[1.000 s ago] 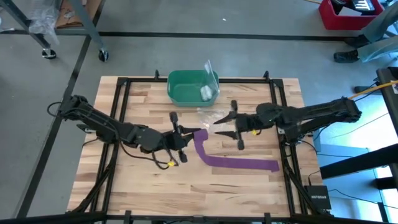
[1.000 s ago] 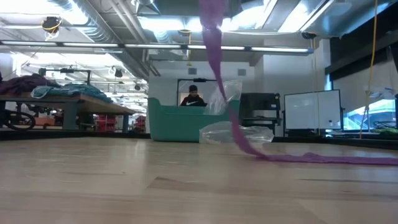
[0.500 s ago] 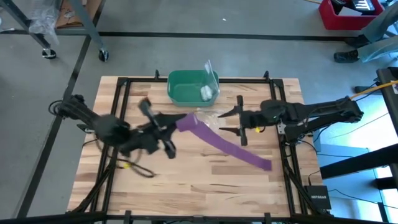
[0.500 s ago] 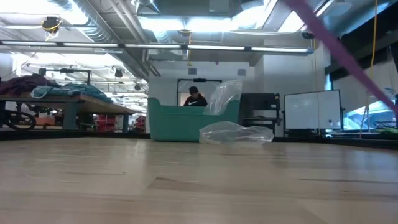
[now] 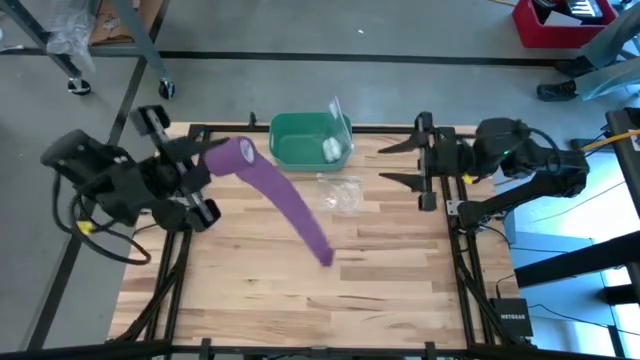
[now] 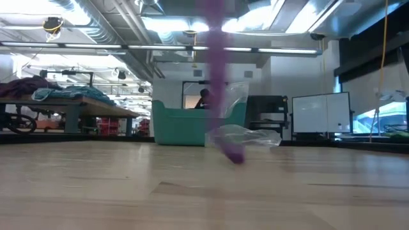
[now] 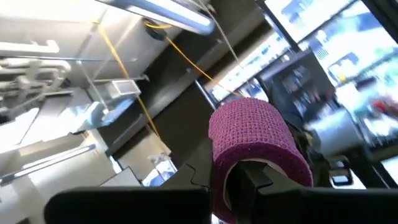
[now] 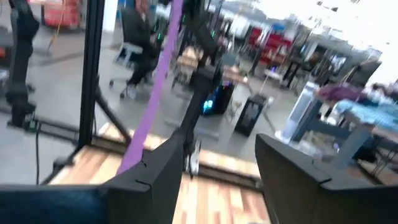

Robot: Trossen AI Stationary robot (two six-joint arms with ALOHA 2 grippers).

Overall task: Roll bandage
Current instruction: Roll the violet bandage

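The purple bandage (image 5: 285, 200) is a long strip that hangs slanting from my left gripper (image 5: 212, 155), which is raised high over the table's far left corner and shut on the strip's upper end. In the low view the bandage (image 6: 217, 76) drops to a lower end (image 6: 235, 155) near the tabletop; whether that end touches the wood I cannot tell. My right gripper (image 5: 392, 163) is raised at the table's far right, open, with nothing between its fingers. Its wrist view shows the strip (image 8: 152, 81) well beyond them. My left gripper has the bandage's upper end (image 7: 252, 134) curled in a loop over one finger (image 7: 252, 180), which shows inside the loop. The gripper points slanting upward. The remainder of the strip hangs from it toward the middle of the table (image 5: 325, 255).
A green bin (image 5: 295, 150) with a small white roll (image 5: 330, 150) inside stands at the far middle. A clear plastic bag (image 5: 342, 192) lies just in front of it. Black frame rails (image 5: 190, 250) run along the table's sides. A person (image 6: 206, 97) sits in the room behind.
My left gripper has risen and swung toward the table's far left corner, dragging the bandage along. The strip, which lay along the table toward the right, has been drawn off it and now hangs. My right gripper has risen and drawn back toward the right edge.
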